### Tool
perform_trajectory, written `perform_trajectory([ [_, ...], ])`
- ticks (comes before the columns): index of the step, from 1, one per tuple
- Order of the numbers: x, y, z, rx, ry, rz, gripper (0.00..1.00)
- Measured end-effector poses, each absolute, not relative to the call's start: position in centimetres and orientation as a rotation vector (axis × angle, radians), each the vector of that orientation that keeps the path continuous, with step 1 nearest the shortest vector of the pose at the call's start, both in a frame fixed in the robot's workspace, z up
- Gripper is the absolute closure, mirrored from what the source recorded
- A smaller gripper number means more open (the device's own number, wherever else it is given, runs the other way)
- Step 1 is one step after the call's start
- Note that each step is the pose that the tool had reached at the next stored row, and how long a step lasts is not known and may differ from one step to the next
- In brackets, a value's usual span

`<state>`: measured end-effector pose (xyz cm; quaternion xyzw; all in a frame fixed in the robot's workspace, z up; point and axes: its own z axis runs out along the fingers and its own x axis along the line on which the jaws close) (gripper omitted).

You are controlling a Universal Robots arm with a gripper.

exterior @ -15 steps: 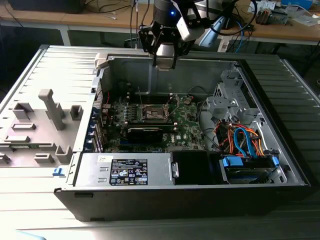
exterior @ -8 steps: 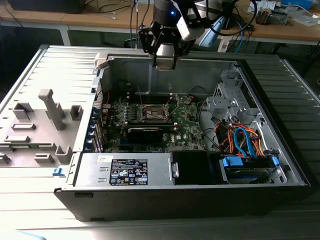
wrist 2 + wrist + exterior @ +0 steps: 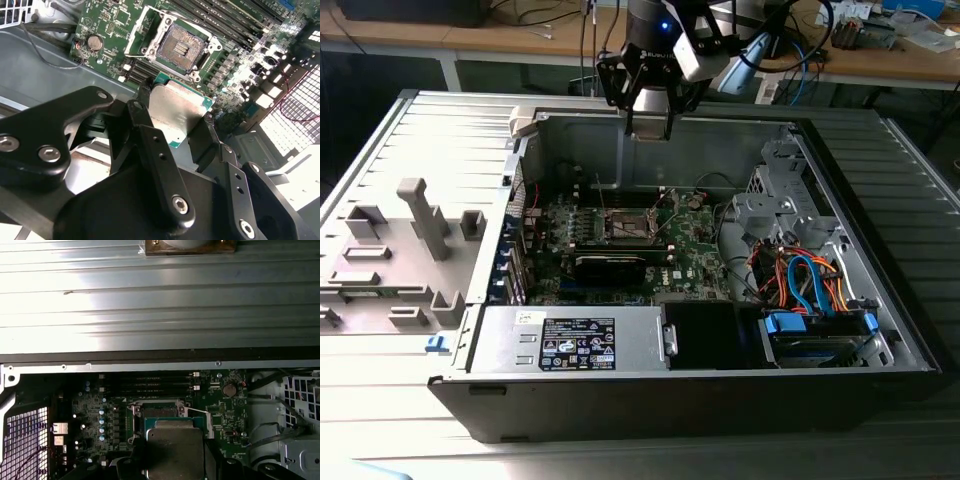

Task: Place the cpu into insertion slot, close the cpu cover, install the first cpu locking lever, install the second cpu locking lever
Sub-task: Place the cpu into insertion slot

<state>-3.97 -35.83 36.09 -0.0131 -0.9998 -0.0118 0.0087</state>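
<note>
- The gripper (image 3: 175, 114) has its jaws about half open on the cpu (image 3: 176, 116), one black finger (image 3: 141, 107) on each of two opposite edges.
- The cpu is held with its silvery face showing in both wrist views, and a green edge shows along its far side.
- In the exterior view the gripper (image 3: 648, 112) hangs over the far wall of the open case (image 3: 420, 130), above the board (image 3: 695, 250).
- The slot (image 3: 180, 46) lies bare, with its dark centre uncovered, and the cpu is in the air clear of it.
- In the first wrist view the cpu (image 3: 175, 450) overlaps the near edge of the slot (image 3: 159, 412).
- The cover (image 3: 135, 31) stands tilted up at one side of the slot.
- A thin wire lever (image 3: 196, 411) sticks out beside the slot, raised.
- A coin cell (image 3: 93, 43) sits on the board near the slot.
- In the exterior view the slot (image 3: 628, 225) sits mid-board; a power supply (image 3: 570, 340) fills the near wall, and orange and blue cables (image 3: 800, 280) lie to the exterior view's right.
</note>
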Motion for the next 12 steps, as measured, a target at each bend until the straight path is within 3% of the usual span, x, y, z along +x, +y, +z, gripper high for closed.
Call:
perform_trajectory([
  [12, -3.99, -35.85, 36.03, -0.041, -3.124, -0.019, 0.45],
])
